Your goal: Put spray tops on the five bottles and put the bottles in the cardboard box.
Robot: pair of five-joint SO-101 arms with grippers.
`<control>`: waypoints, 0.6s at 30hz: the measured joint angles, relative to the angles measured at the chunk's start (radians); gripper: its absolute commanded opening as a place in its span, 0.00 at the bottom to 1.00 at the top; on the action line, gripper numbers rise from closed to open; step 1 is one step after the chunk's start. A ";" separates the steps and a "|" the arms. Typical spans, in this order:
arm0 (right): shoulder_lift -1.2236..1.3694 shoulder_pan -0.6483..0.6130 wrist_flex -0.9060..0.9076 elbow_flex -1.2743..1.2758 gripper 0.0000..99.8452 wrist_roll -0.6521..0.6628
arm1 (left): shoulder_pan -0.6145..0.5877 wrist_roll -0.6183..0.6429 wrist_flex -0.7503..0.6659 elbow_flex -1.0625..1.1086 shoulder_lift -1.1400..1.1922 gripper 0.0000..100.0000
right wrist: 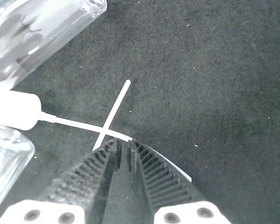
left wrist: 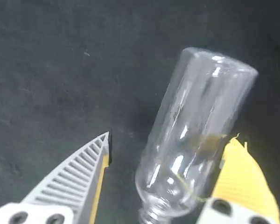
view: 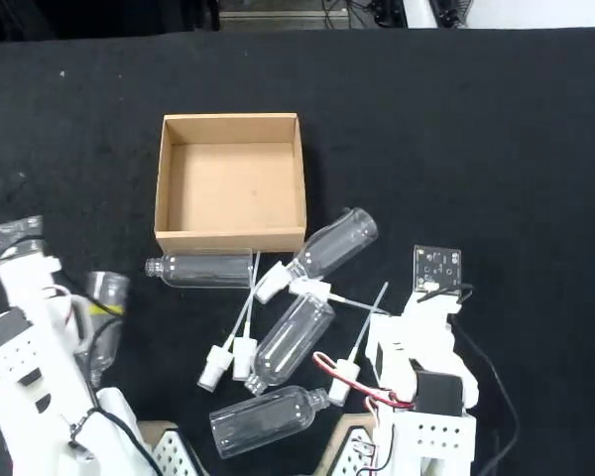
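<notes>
A clear bottle (left wrist: 196,135) without a top lies between the fingers of my left gripper (left wrist: 171,140), which is open. The bottle rests against the yellow finger (left wrist: 238,177), and a gap separates it from the grey finger (left wrist: 86,179). The same bottle (view: 105,295) sits at the table's left. My right gripper (right wrist: 122,153) is shut, its tips at two crossing dip tubes (right wrist: 113,112). Three capless bottles (view: 198,269) (view: 292,338) (view: 268,418) and a fourth bottle (view: 335,241) lie below the empty cardboard box (view: 163,183). Loose spray tops (view: 214,367) (view: 343,377) lie among them.
The black table cloth (view: 476,149) has free room to the right of and behind the box. The left arm (view: 30,377) fills the lower left corner. The right arm (view: 421,347) stands at the lower middle, right of the bottle pile.
</notes>
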 measured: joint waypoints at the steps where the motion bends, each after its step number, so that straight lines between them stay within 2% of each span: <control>1: 0.000 0.000 0.000 0.000 0.01 0.000 | -0.011 -0.006 -0.014 0.000 0.000 0.36; 5: 0.000 0.000 0.000 0.000 0.01 0.000 | -0.005 -0.012 -0.035 -0.008 0.002 0.36; 11: 0.000 0.000 0.000 0.000 0.01 0.000 | 0.109 0.009 -0.038 -0.040 0.011 0.36; 18: 0.000 0.000 0.000 0.000 0.01 0.000 | 0.152 0.014 -0.150 -0.058 0.063 0.36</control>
